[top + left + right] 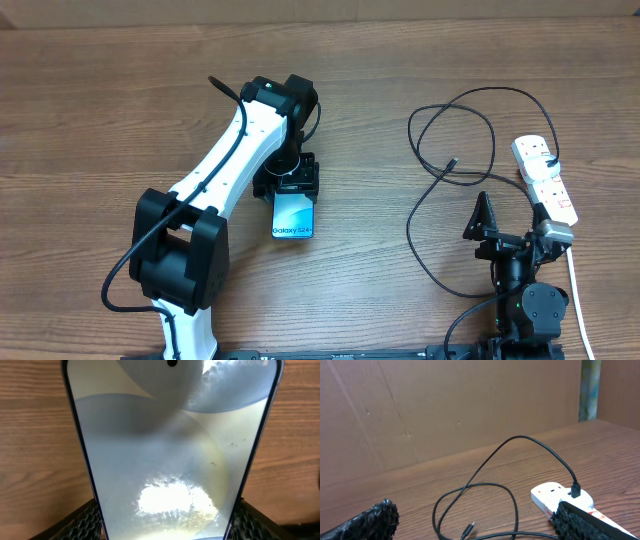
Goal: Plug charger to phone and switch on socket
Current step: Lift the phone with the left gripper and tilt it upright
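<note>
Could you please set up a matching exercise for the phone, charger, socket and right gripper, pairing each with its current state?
Things:
A phone
B charger
C socket
D right gripper

States:
1 jaws wide open, holding nothing
2 white, with the charger plugged into it
3 black, looped on the table
4 between the jaws of the left gripper

Pairs: A-4; B-3; C-2; D-1

Even bright lighting; glare patch on phone [170,500] screen; soft shadows.
</note>
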Available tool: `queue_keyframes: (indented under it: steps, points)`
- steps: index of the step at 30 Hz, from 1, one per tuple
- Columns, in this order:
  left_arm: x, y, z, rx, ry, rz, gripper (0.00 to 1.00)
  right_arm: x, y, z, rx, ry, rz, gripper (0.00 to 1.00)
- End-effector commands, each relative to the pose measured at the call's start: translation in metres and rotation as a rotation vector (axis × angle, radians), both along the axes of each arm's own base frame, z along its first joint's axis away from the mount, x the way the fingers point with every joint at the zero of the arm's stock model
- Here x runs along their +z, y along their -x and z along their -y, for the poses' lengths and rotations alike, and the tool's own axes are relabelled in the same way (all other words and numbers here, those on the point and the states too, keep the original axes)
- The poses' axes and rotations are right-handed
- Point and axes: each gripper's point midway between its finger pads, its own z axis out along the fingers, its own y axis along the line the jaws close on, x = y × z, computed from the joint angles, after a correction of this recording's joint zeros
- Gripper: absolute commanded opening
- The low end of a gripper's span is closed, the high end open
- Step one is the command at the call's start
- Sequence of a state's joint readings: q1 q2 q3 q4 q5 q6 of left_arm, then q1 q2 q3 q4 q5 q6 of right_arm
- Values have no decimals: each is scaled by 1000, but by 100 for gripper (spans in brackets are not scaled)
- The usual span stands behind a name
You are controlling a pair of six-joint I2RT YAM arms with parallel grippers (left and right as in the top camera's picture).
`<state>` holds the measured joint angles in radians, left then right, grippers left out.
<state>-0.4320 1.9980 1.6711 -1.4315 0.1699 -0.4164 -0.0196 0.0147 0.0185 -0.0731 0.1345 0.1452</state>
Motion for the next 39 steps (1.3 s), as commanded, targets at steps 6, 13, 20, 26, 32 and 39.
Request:
queue_keyframes:
  steps: [6, 13, 20, 26, 32, 39]
  points:
    - [15, 15, 15, 49, 110, -103, 66, -2, 0, 0, 2, 5, 4, 100]
    - [27, 28, 19, 81, 212, -199, 67, -2, 0, 0, 2, 5, 4, 100]
    - [47, 37, 19, 145, 360, -313, 66, -2, 0, 0, 2, 5, 4, 100]
    - [54, 30, 12, 216, 423, -331, 66, -2, 0, 0, 2, 5, 4, 100]
    - [57, 25, 11, 243, 457, -330, 66, -2, 0, 0, 2, 5, 4, 100]
    - [58, 24, 13, 259, 462, -332, 66, -2, 0, 0, 2, 5, 4, 100]
